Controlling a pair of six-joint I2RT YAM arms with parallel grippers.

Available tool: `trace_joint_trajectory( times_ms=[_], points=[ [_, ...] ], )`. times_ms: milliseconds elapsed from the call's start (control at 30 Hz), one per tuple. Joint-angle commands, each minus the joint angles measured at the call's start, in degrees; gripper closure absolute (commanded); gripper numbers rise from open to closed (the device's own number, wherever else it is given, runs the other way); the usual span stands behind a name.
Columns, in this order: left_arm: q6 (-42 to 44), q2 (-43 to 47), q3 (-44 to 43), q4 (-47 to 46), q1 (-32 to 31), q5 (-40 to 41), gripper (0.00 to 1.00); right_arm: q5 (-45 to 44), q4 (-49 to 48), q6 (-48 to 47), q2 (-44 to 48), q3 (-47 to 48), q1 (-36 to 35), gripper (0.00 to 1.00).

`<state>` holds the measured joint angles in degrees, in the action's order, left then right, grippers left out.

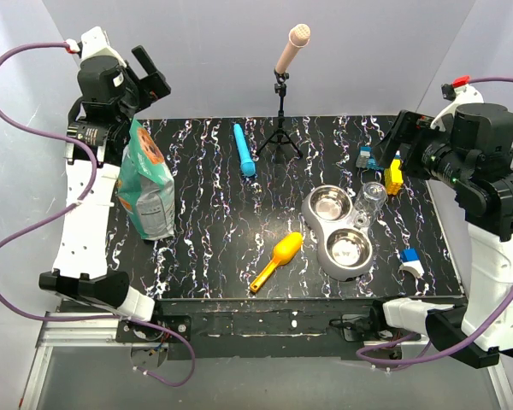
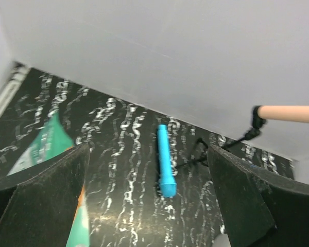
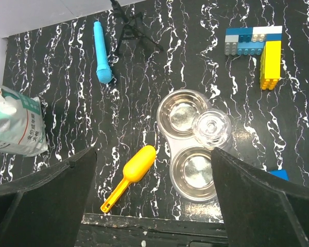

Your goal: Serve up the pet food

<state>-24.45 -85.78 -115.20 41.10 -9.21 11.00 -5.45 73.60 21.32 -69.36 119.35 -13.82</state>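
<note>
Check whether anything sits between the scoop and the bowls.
Nothing visible does. The scoop lies left of the bowls with bare table between. The clear cup stands at their right edge, off that path.

We see a black table (image 1: 214, 231) veined with white. Near its far edge a blue tube (image 1: 244, 150) lies beside a small tripod (image 1: 281, 141) holding a pink microphone (image 1: 292, 47). Toy bricks (image 1: 392, 171) sit far right; a blue-and-white block (image 1: 411, 261) lies near the front right.

Clear glass (image 1: 369, 203) crowds double bowl (image 1: 322, 229); scoop (image 1: 278, 259) lies unobstructed.
</note>
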Motion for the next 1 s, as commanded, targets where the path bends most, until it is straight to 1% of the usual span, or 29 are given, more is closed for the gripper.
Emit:
trace_joint_trajectory(
  times_ms=[0,133,167,267,333,367,467,533,567,600,633,700,733,767,833,967],
  points=[
    [2.03,0.79,-3.19,8.2,0.07,12.72,0.02,2.28,-2.41,0.83,0.11,-0.69,0.29,0.02],
    [2.74,2.19,-2.05,8.12,0.07,11.5,0.02,5.01,-3.9,-0.05,0.28,-2.19,0.29,0.02],
    [2.91,2.37,-2.14,8.38,0.07,11.41,0.02,7.02,-4.51,-0.23,0.37,-2.8,0.29,0.02],
    [3.18,2.98,-3.1,10.74,0.07,13.07,0.02,9.58,-4.87,-0.05,0.37,-3.77,0.2,0.02],
    [3.61,3.86,-2.58,10.84,0.07,12.38,0.02,11.68,-5.13,-0.14,0.19,-4.3,0.29,0.02],
    [3.7,4.3,-2.05,10.15,0.07,9.94,0.02,12.3,-5.22,0.03,0.28,-4.74,0.29,0.02],
    [3.27,4.39,-0.47,6.81,0.07,-0.69,0.02,13.62,-5.84,0.21,0.19,-5.62,0.29,0.02],
    [0.73,2.47,-2.39,8.37,0.07,-2.74,0.02,14.24,-6.02,0.21,0.02,-5.88,0.29,0.02],
    [-0.68,1.41,-3.88,10.03,0.16,-2.13,0.03,14.42,-6.02,0.21,-0.16,-5.88,0.29,0.02],
    [-1.21,0.36,-5.2,12.31,0.07,0.13,0.02,14.77,-5.93,0.3,-0.25,-5.88,0.29,0.02],
    [-1.57,-0.52,-7.48,14.77,0.07,3.9,0.02,15.03,-5.93,0.39,-0.16,-5.97,0.2,0.02],
    [-2.36,-1.67,-9.16,20.84,0.07,13.91,0.02,15.3,-5.84,0.3,0.02,-6.32,0.29,0.02],
    [-2.1,-1.5,-8.91,21.3,0.07,18.22,0.02,15.38,-6.01,0.21,0.19,-6.58,0.29,0.02],
    [-1.31,-0.98,-8.12,20.95,0.07,20.61,0.02,15.38,-6.02,0.21,0.45,-6.85,0.2,0.02],
    [0.53,0.17,-5.93,19.2,0.07,22.65,0.02,15.21,-6.19,0.21,0.89,-7.38,0.29,0.02],
    [-0.6,0.7,-3.9,20.24,0.07,26.34,0.02,15.3,-6.37,0.39,0.9,-7.64,0.2,0.02]
  ],
)
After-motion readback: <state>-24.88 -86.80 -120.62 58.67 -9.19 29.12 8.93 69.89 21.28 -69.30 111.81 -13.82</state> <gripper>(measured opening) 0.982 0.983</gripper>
